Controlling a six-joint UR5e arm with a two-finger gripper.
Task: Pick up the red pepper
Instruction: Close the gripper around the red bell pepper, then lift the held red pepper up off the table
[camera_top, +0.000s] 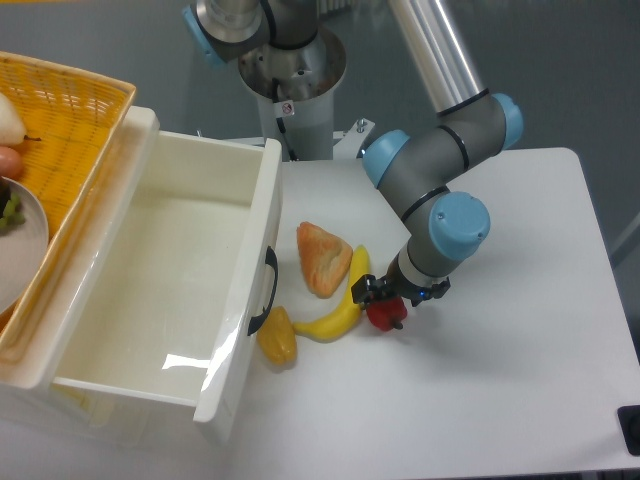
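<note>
Red pepper: we are seeing the red pepper (385, 314) sitting on the white table (500, 360), just right of the banana (340, 308) and apparently touching its curved side; only its lower lobes and a short dark stem at the right are showing.
Gripper: we are finding the gripper (392, 297) sitting directly on top of the pepper, its black fingers down around the upper body; we cannot tell whether they are pressing on it or standing a little off, since the wrist is hiding the tips.
Neighbours: we are noting the yellow-orange pepper (277, 337) at the banana's other end, near the drawer's front, and an orange wedge of food (322, 258) above the banana, well clear of the grasp.
Handling: we are judging the pepper to be light, smooth and glossy, so likely slippery; the lobed, rounded body is offering no flat faces, and it may roll or squirt out sideways under an off-centre squeeze.
Where to hold: we are favouring a grip across the widest part of the body, fingers seated in the grooves between lobes, not on the stem.
Risk: we are expecting the banana-side finger to nudge the banana.
</note>
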